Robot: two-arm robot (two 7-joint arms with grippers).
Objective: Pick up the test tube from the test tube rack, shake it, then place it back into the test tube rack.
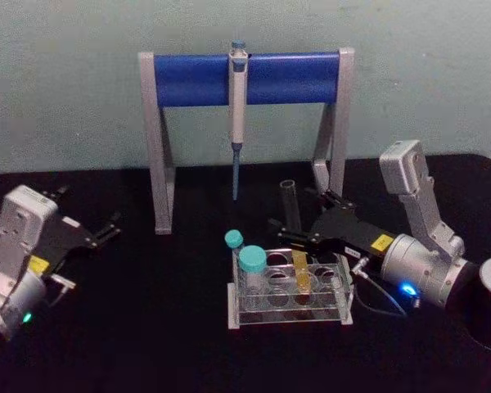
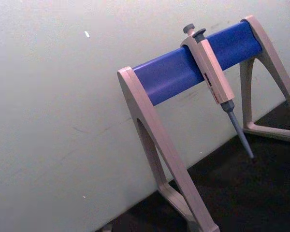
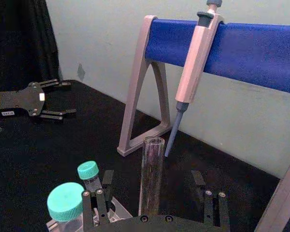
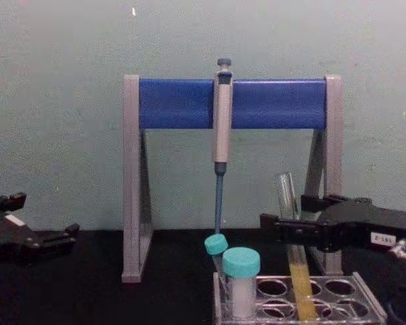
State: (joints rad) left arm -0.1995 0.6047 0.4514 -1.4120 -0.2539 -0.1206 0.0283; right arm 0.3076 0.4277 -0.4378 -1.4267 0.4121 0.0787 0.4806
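The test tube [image 1: 290, 205], clear glass with yellow liquid low down, stands in the test tube rack [image 1: 288, 318] near the table's middle. It leans slightly. My right gripper [image 1: 295, 210] is open around the tube's upper part, one finger on each side. In the right wrist view the tube [image 3: 152, 164] rises between the spread fingers [image 3: 99, 205] with gaps on both sides. The chest view shows the same gripper [image 4: 284, 211] level with the tube [image 4: 288, 193] above the rack [image 4: 325, 310]. My left gripper [image 1: 102, 229] rests open at the far left.
Two teal-capped tubes [image 1: 251, 264] stand in the rack's left holes. Behind the rack a grey-and-blue pipette stand [image 1: 245, 79] holds a pipette [image 1: 238, 123] that hangs behind and to the left of the tube. The black table in front and to the left is bare.
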